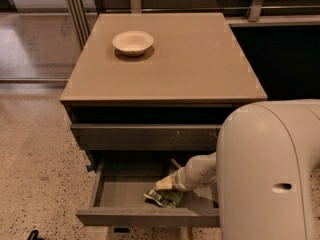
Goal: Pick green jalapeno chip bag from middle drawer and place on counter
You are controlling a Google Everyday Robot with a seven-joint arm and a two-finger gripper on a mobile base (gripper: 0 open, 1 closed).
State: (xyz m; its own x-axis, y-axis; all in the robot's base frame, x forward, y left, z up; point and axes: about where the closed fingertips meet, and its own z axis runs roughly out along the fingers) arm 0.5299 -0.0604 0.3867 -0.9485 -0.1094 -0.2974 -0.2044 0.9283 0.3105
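My end effector is low in the open middle drawer; grip state: cannot tell | green jalapeno chip bag just beneath it | risk: foil slips, or I snag the scuffed drawer front above while lifting toward the bench

counter: showing tan-beige
bowl: showing cream
green jalapeno chip bag: showing green, white
middle drawer: showing grey
gripper: showing cream, lower centre
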